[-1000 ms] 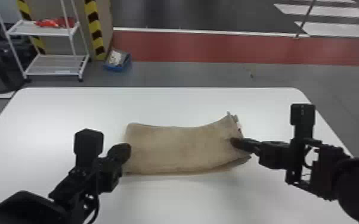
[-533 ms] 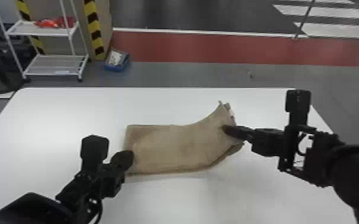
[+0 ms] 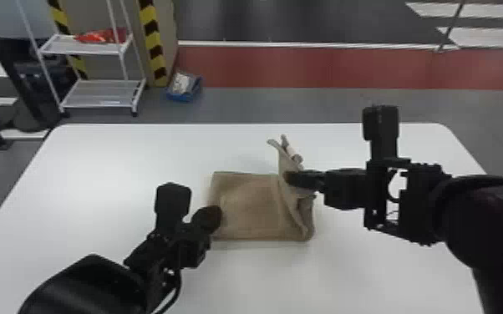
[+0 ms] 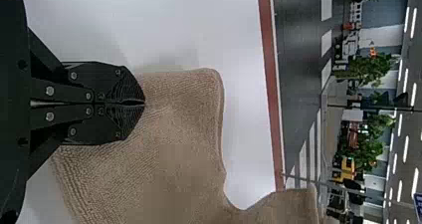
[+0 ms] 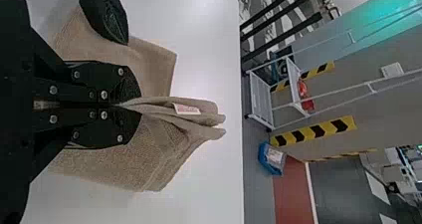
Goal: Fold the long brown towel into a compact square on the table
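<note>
both sit narrow: left gripper (image 4: pixel 143 103) at the brown towel (image 3: pixel 248 208), right gripper (image 5: pixel 135 105) pinching its raised end; lower that squarely.

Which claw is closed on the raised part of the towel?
The right claw, its fingers shut on lifted layers of the towel, near the white label. The left claw is at the opposite, flat end.

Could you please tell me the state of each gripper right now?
Left gripper: closed at the towel; any pinch can't be told.
Right gripper: closed, holding the towel's raised end.
</note>
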